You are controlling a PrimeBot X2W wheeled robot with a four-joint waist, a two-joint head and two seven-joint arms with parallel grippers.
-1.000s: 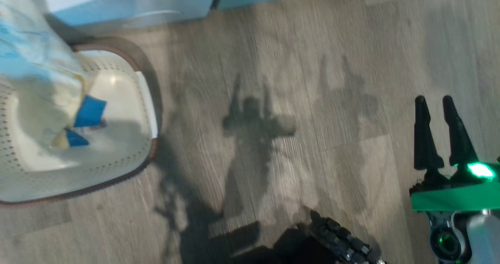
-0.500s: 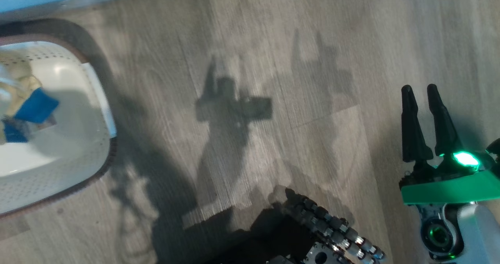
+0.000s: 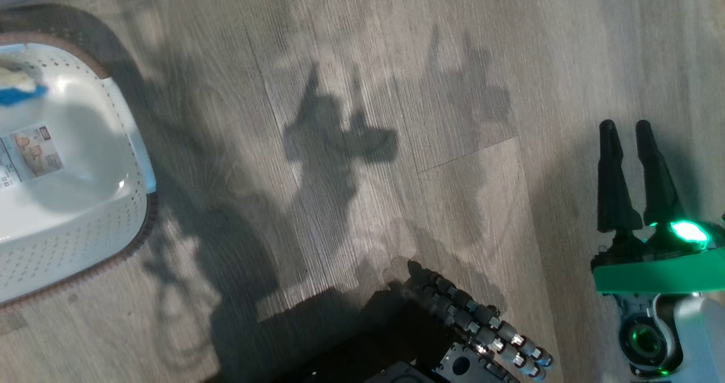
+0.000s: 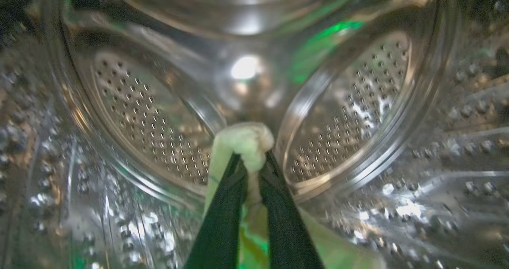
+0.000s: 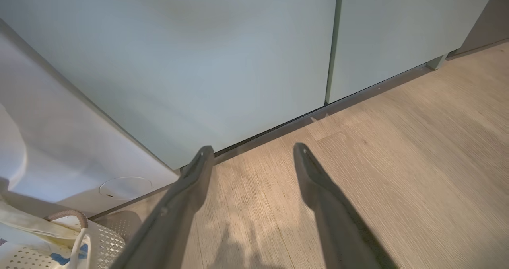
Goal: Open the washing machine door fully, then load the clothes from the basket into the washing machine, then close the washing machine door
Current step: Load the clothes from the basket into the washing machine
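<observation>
Inside the washing machine (image 4: 151, 114), left gripper (image 4: 254, 163) clenched on the clothes (image 4: 243, 141). Now the basket (image 3: 79, 230) floor has cleared, label (image 3: 31, 153) showing: loading nearly done; right gripper (image 3: 634, 145) released

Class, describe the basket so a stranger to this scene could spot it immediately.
On the grey plank floor, look to the head view's left edge. There sits the basket, a cream-white plastic tub. Perforated walls, a brown rim and a label sticker on its bottom set it apart.

Perforated cream basket (image 3: 79, 241), grey wood-grain floor (image 3: 566, 60), pale green cabinets (image 5: 238, 62)
</observation>
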